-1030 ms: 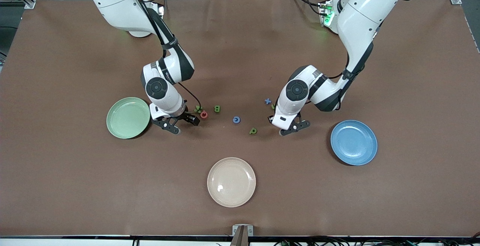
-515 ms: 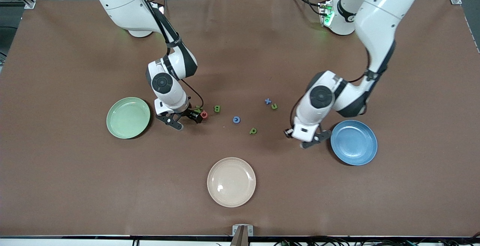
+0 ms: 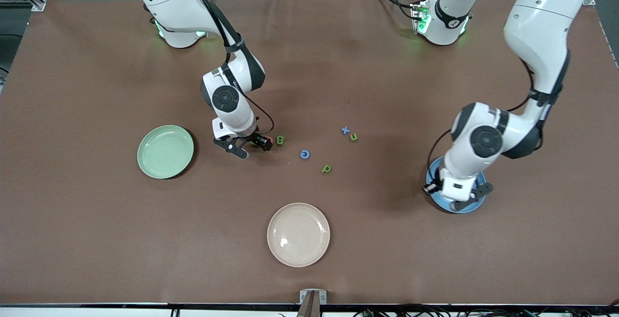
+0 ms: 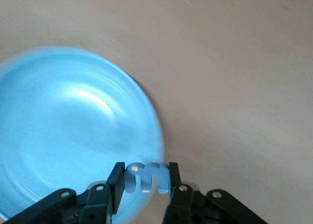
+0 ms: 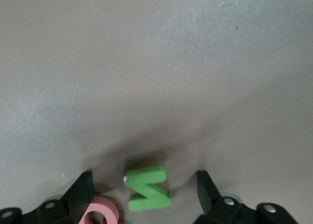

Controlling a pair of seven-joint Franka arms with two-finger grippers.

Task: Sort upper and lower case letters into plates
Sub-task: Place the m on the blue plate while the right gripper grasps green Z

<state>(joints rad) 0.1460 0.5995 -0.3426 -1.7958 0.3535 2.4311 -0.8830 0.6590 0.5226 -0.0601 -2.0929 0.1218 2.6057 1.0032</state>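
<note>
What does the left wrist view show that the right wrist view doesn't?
Left wrist only: the left gripper shut on a pale blue letter, held over the blue plate.

Right wrist only: the right gripper with jaws open around a green letter lying on the table, a pinkish red letter beside it against one finger.

Both: the brown table cover and each arm's own black fingers.

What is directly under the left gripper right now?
The blue plate. The left gripper hangs over its rim, shut on a blue letter. From the front, the arm covers most of the plate, and in neither view can I confirm whether any letter already lies in it.
</note>
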